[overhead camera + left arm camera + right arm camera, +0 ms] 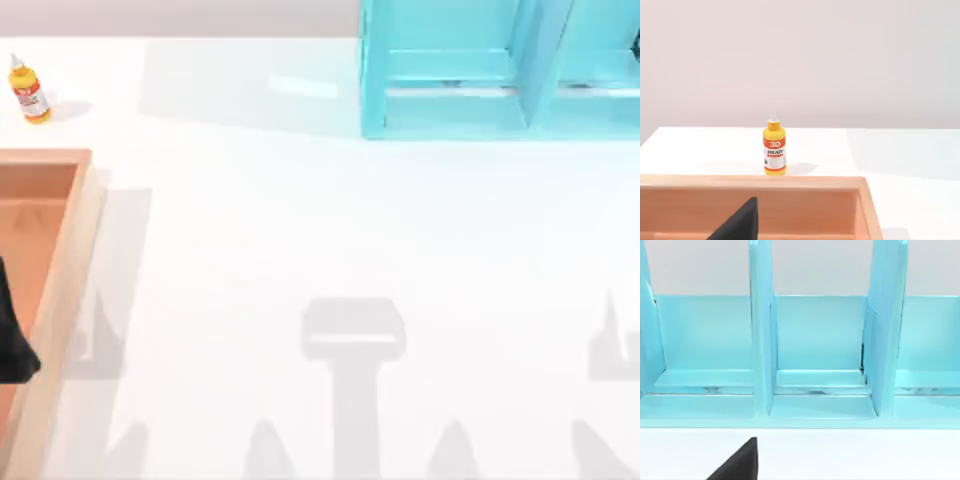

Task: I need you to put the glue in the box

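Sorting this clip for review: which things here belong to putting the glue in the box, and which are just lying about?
Part of the job:
- glue, upright at the table's far left, outside the box
- box, at the left edge, nearer than the glue
- left arm, dark, over the box

Just lying about:
- blue shelf, far right
- white table

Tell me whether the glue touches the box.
Apart. In the top view, bare white table separates the glue from the box; the left wrist view shows the bottle standing upright beyond the rim.
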Controlling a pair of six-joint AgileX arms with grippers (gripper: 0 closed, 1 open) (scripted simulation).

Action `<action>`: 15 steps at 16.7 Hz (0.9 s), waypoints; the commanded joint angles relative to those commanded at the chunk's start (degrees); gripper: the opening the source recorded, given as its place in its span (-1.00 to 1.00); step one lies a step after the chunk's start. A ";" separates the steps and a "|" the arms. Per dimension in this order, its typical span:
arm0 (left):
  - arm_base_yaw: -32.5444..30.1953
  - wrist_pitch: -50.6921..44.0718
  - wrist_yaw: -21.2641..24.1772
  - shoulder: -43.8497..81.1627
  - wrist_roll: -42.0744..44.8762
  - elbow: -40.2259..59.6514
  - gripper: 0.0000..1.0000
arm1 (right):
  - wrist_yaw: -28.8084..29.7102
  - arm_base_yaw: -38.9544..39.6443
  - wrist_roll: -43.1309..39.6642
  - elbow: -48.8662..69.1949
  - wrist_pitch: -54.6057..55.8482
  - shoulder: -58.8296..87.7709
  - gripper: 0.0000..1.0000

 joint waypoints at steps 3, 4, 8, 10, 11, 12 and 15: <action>0.06 0.17 0.07 0.57 0.03 0.36 1.00 | 0.00 0.00 0.00 0.00 0.00 0.00 1.00; 0.18 0.51 0.21 1.75 0.11 1.11 1.00 | 0.00 0.00 0.00 0.00 0.00 0.00 1.00; 1.18 3.39 1.36 12.50 0.67 7.41 1.00 | 0.00 0.00 0.00 0.00 0.00 0.00 1.00; 1.92 5.55 2.19 21.13 1.07 12.16 1.00 | 0.00 0.00 0.00 0.00 0.00 0.00 1.00; 2.34 6.77 2.65 26.07 1.30 14.83 1.00 | 0.00 0.00 0.00 0.00 0.00 0.00 1.00; 2.79 8.06 3.14 31.37 1.54 17.68 1.00 | 0.00 0.00 0.00 0.00 0.00 0.00 1.00; 4.23 12.27 4.71 48.73 2.31 26.97 1.00 | 0.00 0.00 0.00 0.00 0.00 0.00 1.00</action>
